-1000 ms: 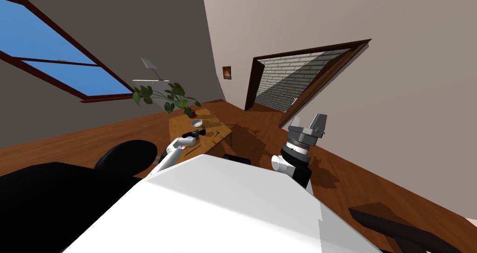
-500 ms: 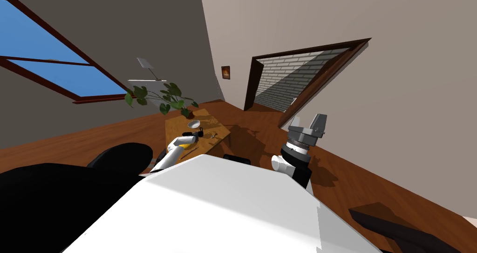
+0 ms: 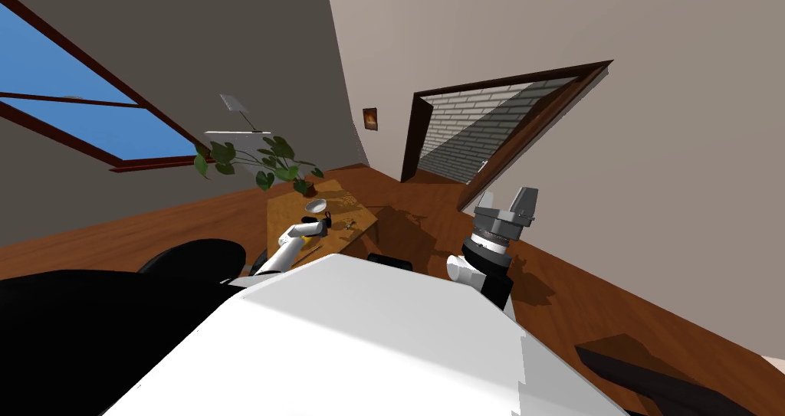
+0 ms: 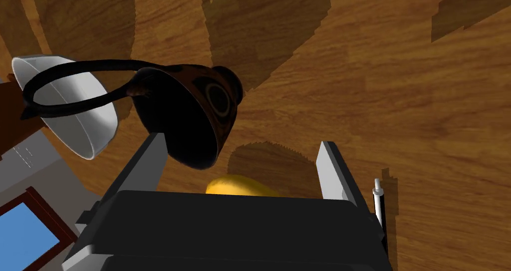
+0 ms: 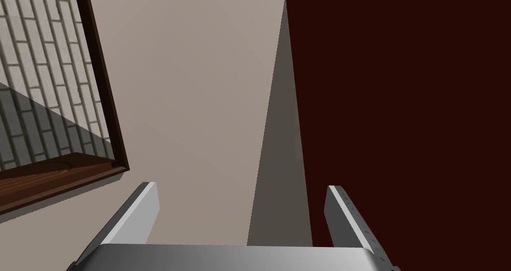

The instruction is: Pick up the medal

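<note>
— How are the left gripper's (image 4: 242,142) fingers (image 4: 155,153) standing?
— They are standing spread, pinching nothing. A dark cup with a black loop handle is sitting just beside one fingertip on the wooden table (image 4: 399,83), a white bowl (image 4: 75,108) beyond it.
— And the right gripper (image 5: 240,187)?
— It is hanging spread, well apart from the table.

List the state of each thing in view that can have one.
left gripper: fingers open, holding nothing.
cup: standing on the table, ungripped, just ahead of one finger.
right gripper: fingers open, empty.
bowl: empty, on the table.
door: open.
</note>
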Robot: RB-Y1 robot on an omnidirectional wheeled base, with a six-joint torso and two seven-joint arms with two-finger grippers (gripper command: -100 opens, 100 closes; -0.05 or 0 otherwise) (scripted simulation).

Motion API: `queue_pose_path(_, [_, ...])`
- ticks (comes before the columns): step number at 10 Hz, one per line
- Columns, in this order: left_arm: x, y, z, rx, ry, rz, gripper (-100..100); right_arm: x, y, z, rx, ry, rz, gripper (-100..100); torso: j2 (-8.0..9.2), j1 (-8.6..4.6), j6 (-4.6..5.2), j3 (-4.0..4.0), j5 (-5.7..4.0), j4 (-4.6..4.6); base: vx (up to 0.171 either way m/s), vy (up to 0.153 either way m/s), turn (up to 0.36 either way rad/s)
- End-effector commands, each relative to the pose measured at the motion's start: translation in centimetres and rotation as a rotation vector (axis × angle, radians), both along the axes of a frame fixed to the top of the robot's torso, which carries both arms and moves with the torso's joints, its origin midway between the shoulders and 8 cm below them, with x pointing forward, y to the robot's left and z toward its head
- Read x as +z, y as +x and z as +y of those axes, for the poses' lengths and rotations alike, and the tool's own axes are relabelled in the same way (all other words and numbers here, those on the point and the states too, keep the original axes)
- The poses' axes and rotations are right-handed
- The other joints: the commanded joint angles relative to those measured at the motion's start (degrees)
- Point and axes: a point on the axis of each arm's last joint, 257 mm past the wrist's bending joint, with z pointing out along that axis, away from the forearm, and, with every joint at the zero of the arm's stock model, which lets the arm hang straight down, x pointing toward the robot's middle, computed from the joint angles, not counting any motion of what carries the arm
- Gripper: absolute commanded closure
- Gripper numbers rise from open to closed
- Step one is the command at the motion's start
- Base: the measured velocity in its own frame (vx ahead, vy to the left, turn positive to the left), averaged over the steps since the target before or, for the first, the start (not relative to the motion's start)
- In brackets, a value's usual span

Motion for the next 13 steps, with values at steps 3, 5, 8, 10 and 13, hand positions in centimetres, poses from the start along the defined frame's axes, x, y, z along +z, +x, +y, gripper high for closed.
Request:
queue_pose_path(3, [-1.8,-1.0,-1.5,0.094,-0.122,0.058,-100,0.0,0.0,0.0,0.0,0.0,0.0,0,-0.05,0.0,0.0,-0.03,0.0,-0.01,0.061,-0.016,-0.013])
queue_pose_path(5, [-2.6,-1.3,-2.4,0.133,-0.176,0.081,-100,0.0,0.0,0.0,0.0,0.0,0.0,0,-0.04,-0.04,0.0,-0.03,-0.01,-0.01,0.061,-0.021,-0.009])
queue_pose_path(8, [-3.6,-2.0,-3.3,0.176,-0.232,0.114,-100,0.0,0.0,0.0,0.0,0.0,0.0,0,-0.06,-0.01,0.0,-0.04,0.0,-0.01,0.058,-0.012,-0.007])
queue_pose_path(10, [-4.1,-2.2,-4.3,0.21,-0.281,0.136,-100,0.0,0.0,0.0,0.0,0.0,0.0,0,-0.06,-0.01,0.0,-0.03,0.0,-0.01,0.054,-0.012,-0.005])
queue_pose_path(13, [-4.9,-2.1,-7.2,0.287,-0.405,0.18,-100,0.0,0.0,0.0,0.0,0.0,0.0,0,-0.09,-0.01,0.0,-0.05,0.0,-0.02,0.073,-0.012,-0.007])
